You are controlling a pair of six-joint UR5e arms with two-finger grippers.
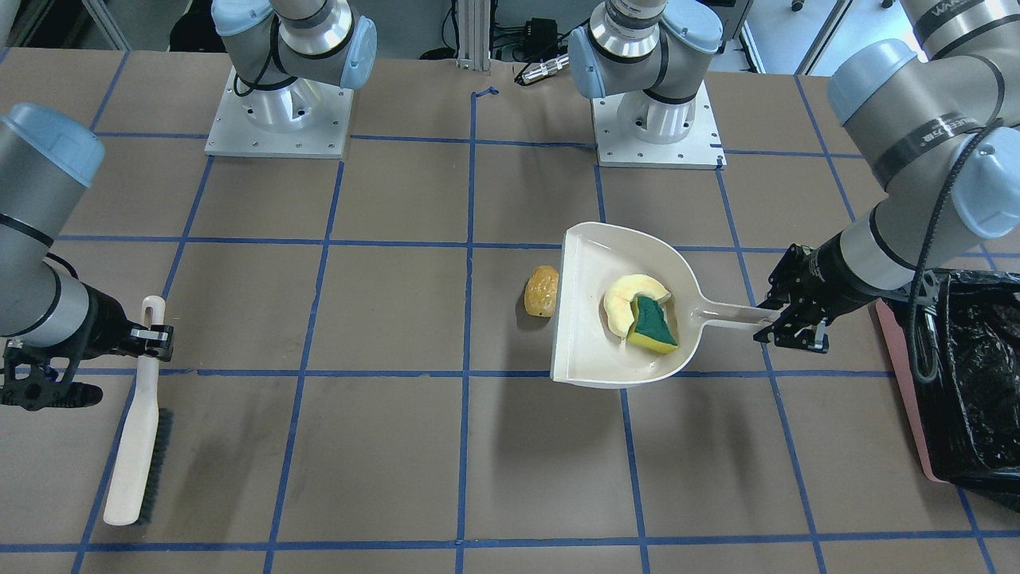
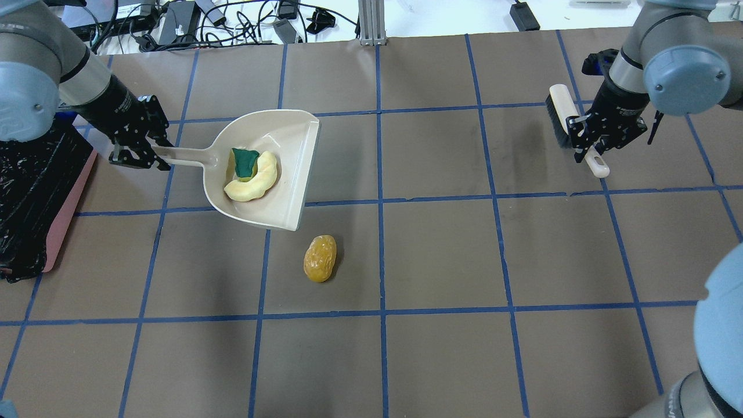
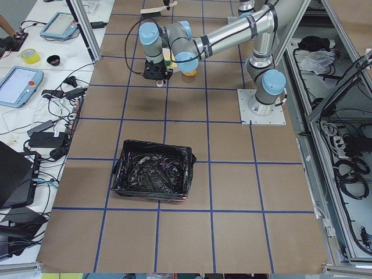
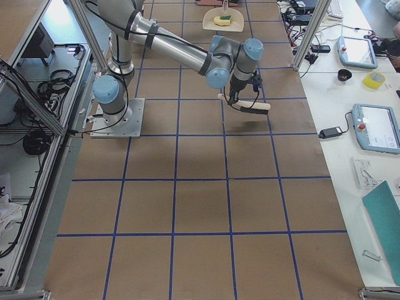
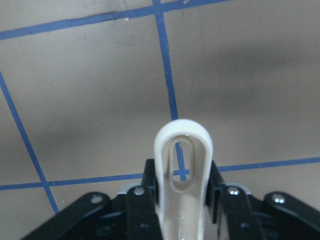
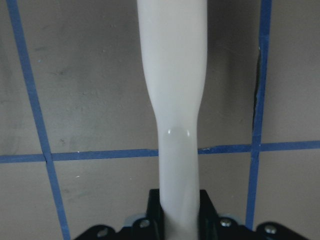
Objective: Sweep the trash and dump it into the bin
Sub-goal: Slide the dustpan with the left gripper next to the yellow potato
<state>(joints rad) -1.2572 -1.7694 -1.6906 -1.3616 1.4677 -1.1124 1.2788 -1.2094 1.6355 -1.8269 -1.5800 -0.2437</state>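
My left gripper [image 2: 144,154] is shut on the handle of the beige dustpan [image 2: 290,174] and holds it above the table. The pale yellow crescent [image 2: 258,183] and the green-and-yellow sponge wedge [image 2: 245,162] lie in the pan. The amber lumpy oval [image 2: 320,258] lies on the table in front of the pan's lip. The pink bin [image 2: 65,212] with its black bag [image 2: 26,174] stands beside the left gripper. My right gripper [image 2: 587,145] is shut on the handle of a brush [image 2: 562,116], far from the trash. The left wrist view shows the pan's handle loop [image 5: 182,150].
The brown table has a grid of blue tape lines [image 2: 380,203]. Both arm bases [image 1: 279,119] stand on plates at the robot's side of the table. Cables and power bricks [image 2: 232,17] lie beyond the far edge.
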